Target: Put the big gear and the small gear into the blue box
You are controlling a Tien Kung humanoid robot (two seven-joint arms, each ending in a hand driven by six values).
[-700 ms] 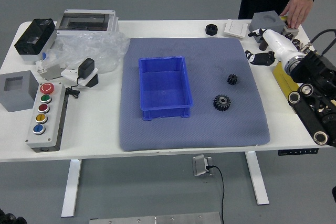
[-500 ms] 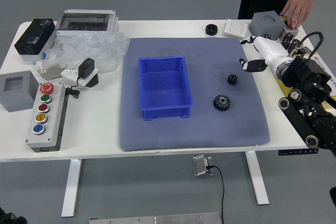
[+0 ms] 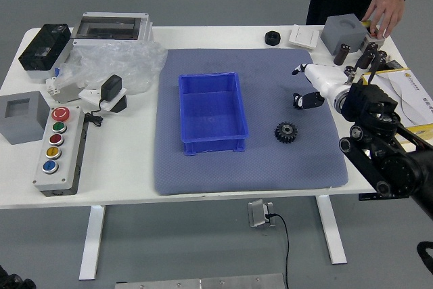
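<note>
Right of the blue plastic box point(image 3: 215, 146) are my spread right hand point(image 3: 327, 82) and the big black toothed gear point(image 3: 286, 132); my left hand point(image 3: 12, 281) rests near-left. Closing blindly could knock the small gear, perhaps hidden beneath my fingers.

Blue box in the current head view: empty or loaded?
Empty: the blue box shows only its bare blue floor inside its walls.

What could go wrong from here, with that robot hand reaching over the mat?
The small gear can't be made out; if it lies hidden under the robot hand, it might get nudged away or pinched badly.

The big gear lies loose on the mat, nearer the table's front edge than the hand, so a low sweep could bump it.

The blue box has raised walls; a gear carried too low might catch on them.
</note>
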